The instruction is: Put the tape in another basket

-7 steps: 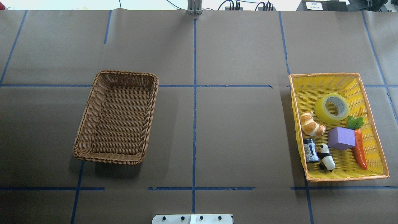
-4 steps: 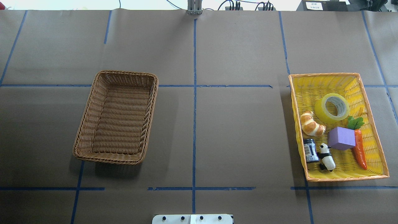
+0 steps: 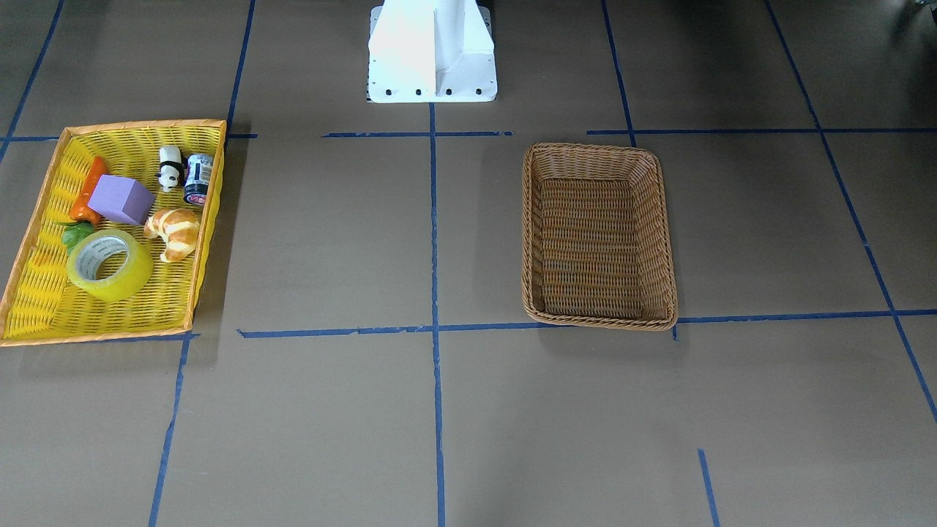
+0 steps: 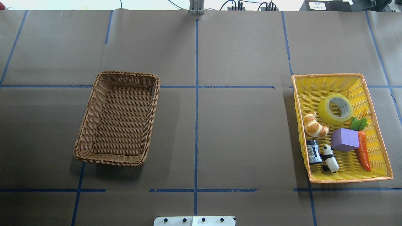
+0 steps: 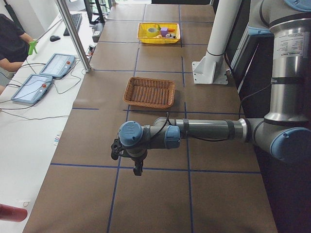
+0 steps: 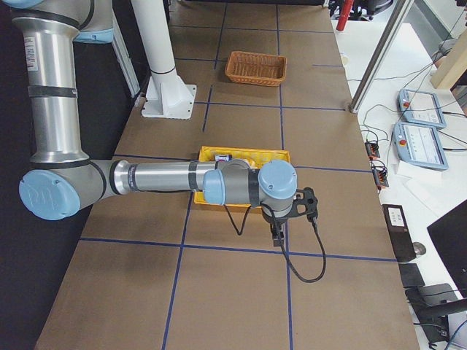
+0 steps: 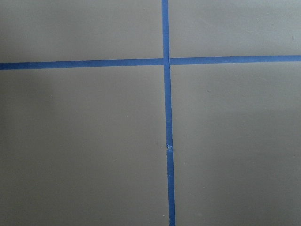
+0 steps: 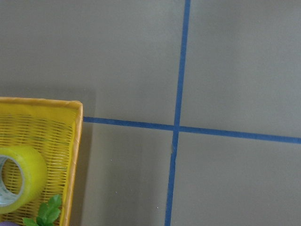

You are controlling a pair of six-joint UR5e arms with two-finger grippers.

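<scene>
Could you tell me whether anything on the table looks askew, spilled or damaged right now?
Nothing looks spilled or damaged. The tape lies in the yellow basket beside the croissant; the brown basket sits empty, only slightly skewed against the blue grid lines.

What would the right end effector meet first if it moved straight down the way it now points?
Probably the bare table, just outside the yellow tray corner, not the tape. The right end effector shows only from the side, so depth is unclear.

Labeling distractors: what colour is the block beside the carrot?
The block is light purple, clearest in the overhead exterior view.
</scene>
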